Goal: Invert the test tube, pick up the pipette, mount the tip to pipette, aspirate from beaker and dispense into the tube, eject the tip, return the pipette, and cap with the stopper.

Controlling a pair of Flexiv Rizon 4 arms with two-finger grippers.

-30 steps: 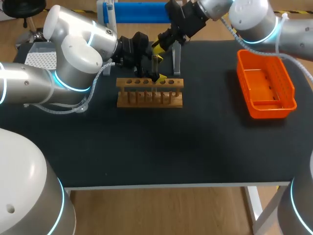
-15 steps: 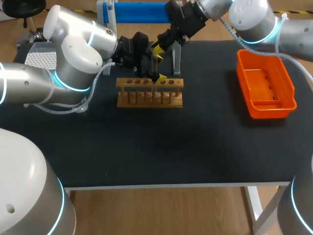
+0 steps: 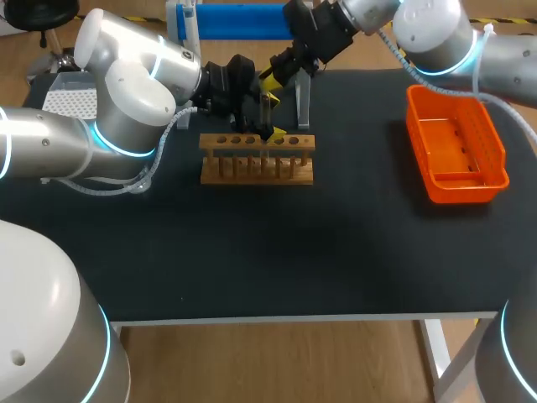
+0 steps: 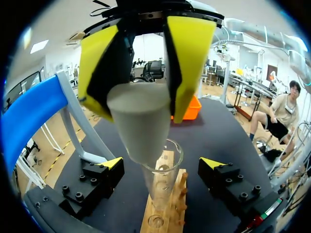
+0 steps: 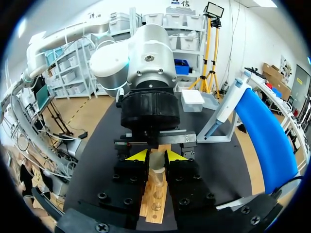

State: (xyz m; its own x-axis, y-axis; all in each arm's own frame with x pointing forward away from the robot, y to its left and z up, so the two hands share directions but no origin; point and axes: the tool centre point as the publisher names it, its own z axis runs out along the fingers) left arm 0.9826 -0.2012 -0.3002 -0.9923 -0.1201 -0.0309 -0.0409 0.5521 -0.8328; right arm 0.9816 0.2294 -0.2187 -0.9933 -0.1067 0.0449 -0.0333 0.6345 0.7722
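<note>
A clear test tube (image 4: 163, 182) stands upright in the wooden rack (image 3: 256, 159), mouth up. My left gripper (image 4: 161, 165) is open, one yellow tip on each side of the tube and apart from it. Just above the tube's mouth hangs a pale grey stopper (image 4: 138, 128), narrow end down, with my right gripper (image 4: 141, 114) shut on it. In the right wrist view the stopper (image 5: 156, 162) sits between my right gripper's (image 5: 156, 156) tips, over the tube (image 5: 156, 182). The pipette (image 5: 228, 104) hangs on the blue stand (image 3: 239, 18) behind the rack.
An orange tray (image 3: 457, 147) lies at the right side of the table. A white tip box (image 3: 71, 99) sits at the far left, behind my left arm. The rack's other holes hold nothing. Both arms crowd the space over the rack.
</note>
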